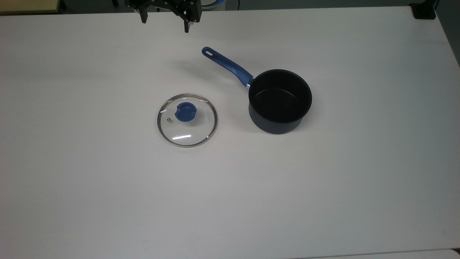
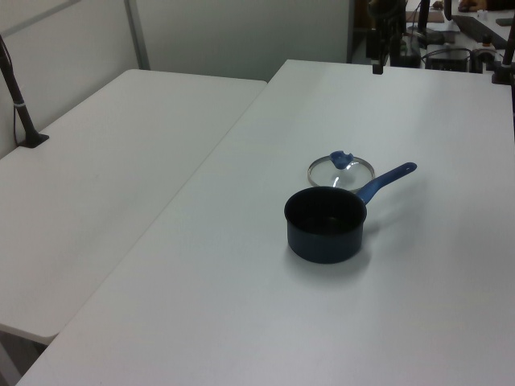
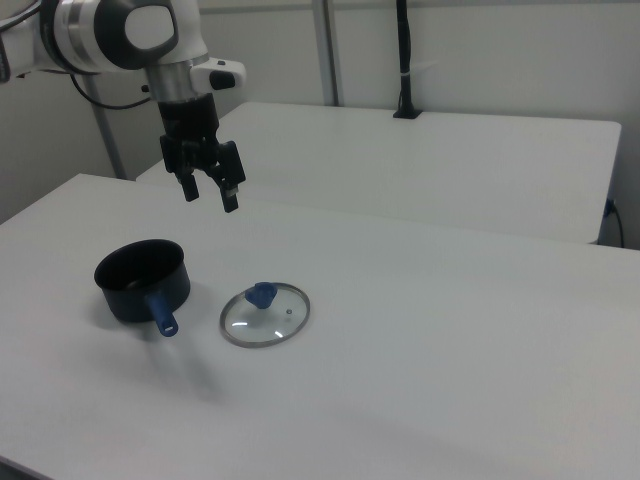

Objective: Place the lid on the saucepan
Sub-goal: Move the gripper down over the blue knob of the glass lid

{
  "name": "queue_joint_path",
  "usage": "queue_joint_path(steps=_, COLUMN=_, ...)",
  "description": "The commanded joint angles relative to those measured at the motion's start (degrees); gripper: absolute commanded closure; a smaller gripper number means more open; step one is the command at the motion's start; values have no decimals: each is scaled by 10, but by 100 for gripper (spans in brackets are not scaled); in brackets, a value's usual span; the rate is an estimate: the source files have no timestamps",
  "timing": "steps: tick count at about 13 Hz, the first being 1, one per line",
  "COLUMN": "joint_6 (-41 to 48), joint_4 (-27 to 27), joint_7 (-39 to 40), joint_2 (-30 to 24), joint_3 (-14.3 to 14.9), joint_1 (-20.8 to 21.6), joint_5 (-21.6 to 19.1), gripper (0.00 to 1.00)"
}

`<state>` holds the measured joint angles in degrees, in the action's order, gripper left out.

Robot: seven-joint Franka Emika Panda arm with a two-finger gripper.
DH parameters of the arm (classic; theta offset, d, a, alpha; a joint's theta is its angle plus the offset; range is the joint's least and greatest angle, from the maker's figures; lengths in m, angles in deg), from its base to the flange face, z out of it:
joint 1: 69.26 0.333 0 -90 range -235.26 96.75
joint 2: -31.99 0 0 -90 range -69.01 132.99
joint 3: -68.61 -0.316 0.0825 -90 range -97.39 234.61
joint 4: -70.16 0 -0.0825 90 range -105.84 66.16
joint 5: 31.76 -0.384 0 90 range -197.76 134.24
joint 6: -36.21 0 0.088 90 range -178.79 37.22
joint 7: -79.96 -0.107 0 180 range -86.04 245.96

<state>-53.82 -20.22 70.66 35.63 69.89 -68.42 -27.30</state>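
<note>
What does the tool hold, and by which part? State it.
Nothing. The tool hangs open and empty above the table. The lid lies flat beside the saucepan, untouched.

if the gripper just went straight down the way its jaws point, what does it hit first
Most likely bare table. In the right view the gripper hangs open, pointing down, well above the surface; the saucepan and the lid seem to lie off to the side of that line, though depth is hard to judge.
</note>
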Motion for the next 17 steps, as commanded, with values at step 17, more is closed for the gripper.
queue_joint_path(steps=17, joint_6=-74, joint_4=10, joint_7=18, joint_2=60, joint_3=23, joint_1=41, joint_5=-60, gripper=0)
